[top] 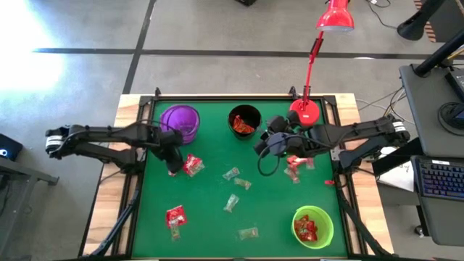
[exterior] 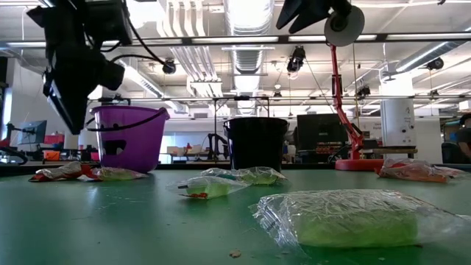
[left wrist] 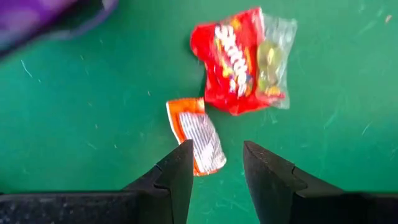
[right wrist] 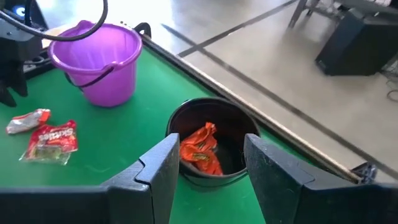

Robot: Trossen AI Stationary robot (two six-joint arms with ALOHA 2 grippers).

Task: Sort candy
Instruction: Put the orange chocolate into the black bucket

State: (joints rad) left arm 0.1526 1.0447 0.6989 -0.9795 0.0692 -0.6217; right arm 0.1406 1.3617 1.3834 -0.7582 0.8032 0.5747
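My left gripper (left wrist: 214,168) is open and points down at the green mat just in front of the purple cup (top: 180,122). A small orange-and-white candy (left wrist: 196,134) lies flat on the mat ahead of its fingertips. A red candy pack (left wrist: 239,59) with a clear one (left wrist: 273,62) lies beside it. My right gripper (right wrist: 211,162) is open and empty. It hangs high over the mat, pointing toward the black cup (right wrist: 211,149), which holds an orange-red candy (right wrist: 200,152). More candy (top: 231,203) lies scattered on the mat.
A green cup (top: 312,226) with red candy stands at the near right corner. A red desk lamp (top: 308,109) stands at the far right, behind my right arm. Candy (top: 293,165) lies under that arm. A raised rim (top: 145,145) borders the mat.
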